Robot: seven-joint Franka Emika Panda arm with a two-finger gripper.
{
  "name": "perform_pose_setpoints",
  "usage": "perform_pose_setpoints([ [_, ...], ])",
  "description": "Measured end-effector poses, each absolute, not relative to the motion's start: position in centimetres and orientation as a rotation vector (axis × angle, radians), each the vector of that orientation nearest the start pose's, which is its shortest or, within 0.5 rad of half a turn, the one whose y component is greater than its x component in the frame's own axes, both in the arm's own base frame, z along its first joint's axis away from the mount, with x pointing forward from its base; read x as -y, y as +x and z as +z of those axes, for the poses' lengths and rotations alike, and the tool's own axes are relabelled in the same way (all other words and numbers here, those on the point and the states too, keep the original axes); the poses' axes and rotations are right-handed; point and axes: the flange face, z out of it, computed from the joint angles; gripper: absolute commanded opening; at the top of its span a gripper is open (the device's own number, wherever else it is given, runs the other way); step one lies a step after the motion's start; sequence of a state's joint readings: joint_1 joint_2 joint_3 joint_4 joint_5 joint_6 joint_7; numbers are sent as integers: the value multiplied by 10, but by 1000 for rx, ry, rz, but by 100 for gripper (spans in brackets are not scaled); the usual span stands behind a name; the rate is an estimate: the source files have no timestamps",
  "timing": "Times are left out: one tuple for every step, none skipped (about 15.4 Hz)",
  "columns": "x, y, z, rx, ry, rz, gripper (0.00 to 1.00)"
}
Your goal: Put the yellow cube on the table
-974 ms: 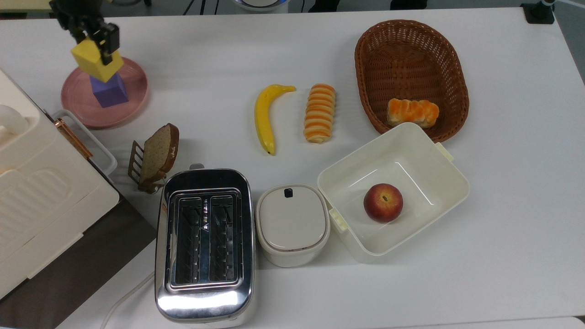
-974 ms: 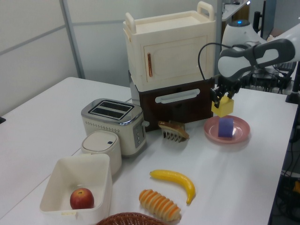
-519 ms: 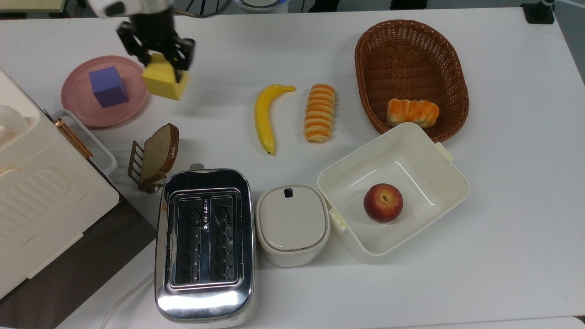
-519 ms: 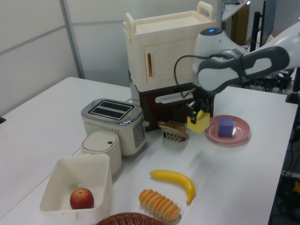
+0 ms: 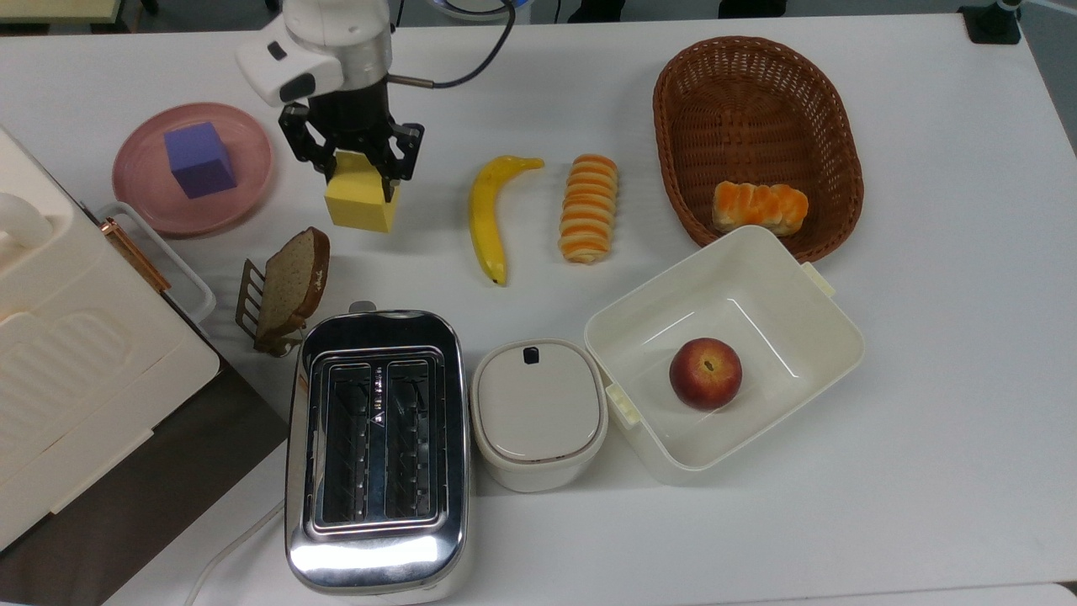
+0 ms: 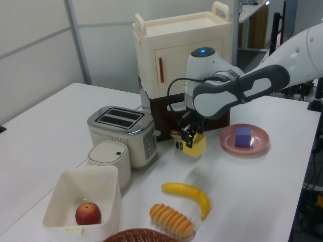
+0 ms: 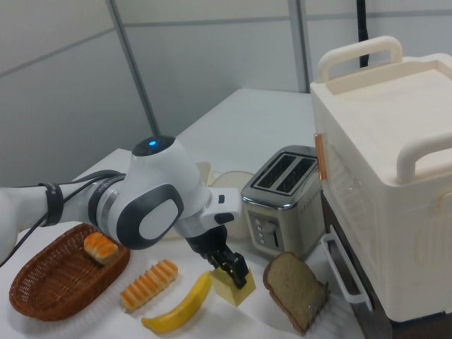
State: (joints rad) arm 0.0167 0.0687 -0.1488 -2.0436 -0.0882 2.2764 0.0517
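The yellow cube (image 5: 363,202) (image 6: 196,146) (image 7: 232,290) is held in the air above the white table (image 5: 538,101), between the pink plate and the banana. My gripper (image 5: 360,178) (image 6: 188,138) (image 7: 232,271) comes down on it from above, with its black fingers shut on the cube's sides. In the left view the cube sits just in front of the bread rack. There is no contact between the cube's underside and the table.
A purple cube (image 5: 198,159) sits on the pink plate (image 5: 248,189). A banana (image 5: 488,210) and striped pastry (image 5: 588,208) lie to the top view's right. A bread slice in a rack (image 5: 286,290), toaster (image 5: 376,446), lidded pot (image 5: 538,412), box with an apple (image 5: 705,373) and basket (image 5: 757,118) are nearby.
My gripper carried the yellow cube off the purple cube on the plate, rightward in the top view and downward, to a spot between plate and banana.
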Motion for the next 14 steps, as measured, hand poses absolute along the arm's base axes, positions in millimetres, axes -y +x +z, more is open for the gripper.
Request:
perform_pose_setpoints([
  [73,577,421,-196,-3213,-263,24],
  [68,579,419,-181,-3212,-268,24],
  [63,580,417,-168,-3212,-269,25],
  [60,581,416,-160,-3212,-268,30],
  [59,581,416,-154,-3212,-268,51],
  [58,582,416,-152,-3211,-269,77],
  [57,582,416,-150,-3211,-270,100],
  [57,582,417,-149,-3212,-271,100],
  [58,582,417,-146,-3215,-272,100],
  [58,582,417,-143,-3219,-272,100],
  [59,582,417,-142,-3221,-272,100],
  [59,582,417,-143,-3222,-273,100],
  [60,582,417,-143,-3222,-273,100],
  [60,582,418,-144,-3222,-275,100],
])
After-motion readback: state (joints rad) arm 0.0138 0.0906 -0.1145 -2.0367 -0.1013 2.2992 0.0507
